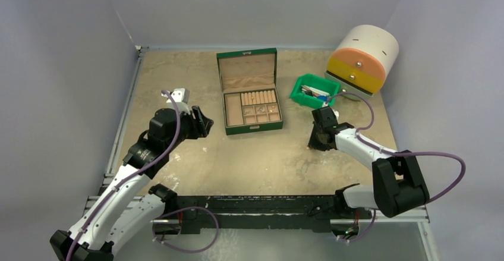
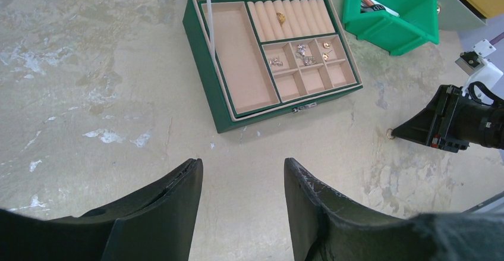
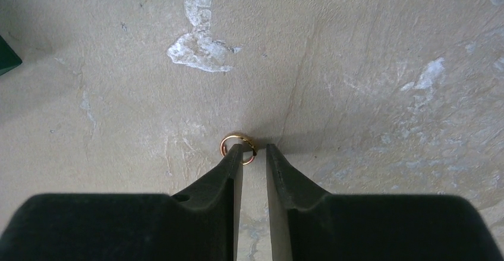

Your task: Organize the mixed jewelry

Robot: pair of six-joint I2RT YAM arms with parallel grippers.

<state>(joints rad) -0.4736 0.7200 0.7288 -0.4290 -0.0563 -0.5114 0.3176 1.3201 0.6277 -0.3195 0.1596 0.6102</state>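
The gold ring [image 3: 229,138] — light, stiff, slippery — touches the right gripper's [image 3: 254,149] barely parted, empty jaws; pinch its band.

green box [image 1: 254,128], green bin [image 1: 299,89], drawer unit [image 1: 362,56]

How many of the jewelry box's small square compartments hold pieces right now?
3, all in the back row of the green box: left compartment, middle compartment, right compartment. The front three look empty, though something tiny could escape the view.
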